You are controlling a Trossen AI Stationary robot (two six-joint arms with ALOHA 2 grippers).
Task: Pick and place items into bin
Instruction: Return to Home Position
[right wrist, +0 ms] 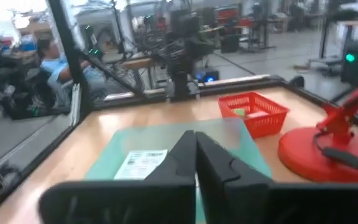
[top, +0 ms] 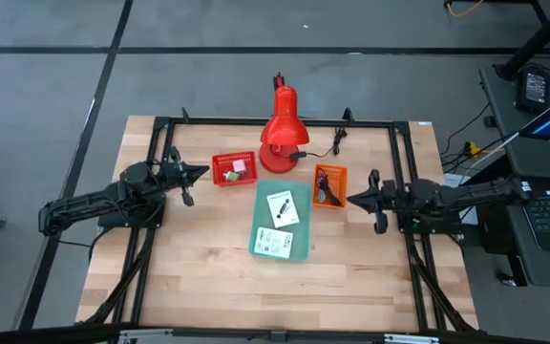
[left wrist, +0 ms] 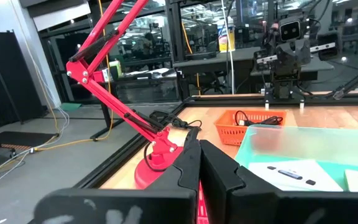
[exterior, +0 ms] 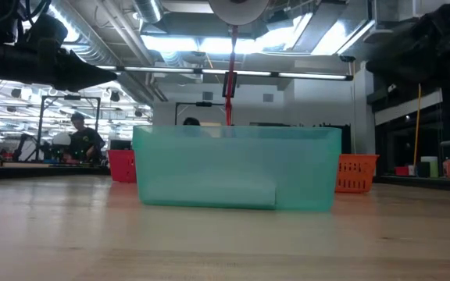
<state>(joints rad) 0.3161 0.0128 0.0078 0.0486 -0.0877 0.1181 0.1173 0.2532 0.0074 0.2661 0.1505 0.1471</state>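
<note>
A teal bin (top: 302, 222) (exterior: 237, 168) sits mid-table and holds two white printed cards (top: 281, 208) (top: 275, 244); a small dark item is pictured on one card (left wrist: 289, 173). A red basket (top: 220, 172) holds a pink cube (top: 240, 165) and a green block (top: 230, 176). An orange basket (top: 340, 176) holds a black coiled cable (top: 325, 182) (left wrist: 253, 118). My left gripper (top: 199, 173) (left wrist: 199, 155) hovers shut just left of the red basket. My right gripper (top: 351, 200) (right wrist: 194, 146) hovers shut just right of the orange basket. Neither holds anything.
A red desk lamp (top: 280, 134) stands on its round base (top: 278, 159) at the far middle, between the baskets, with its cord trailing right. A black frame (top: 256, 122) rims the table. Bare wood (top: 256, 287) lies near the bin. A person (right wrist: 48, 53) sits beyond the table.
</note>
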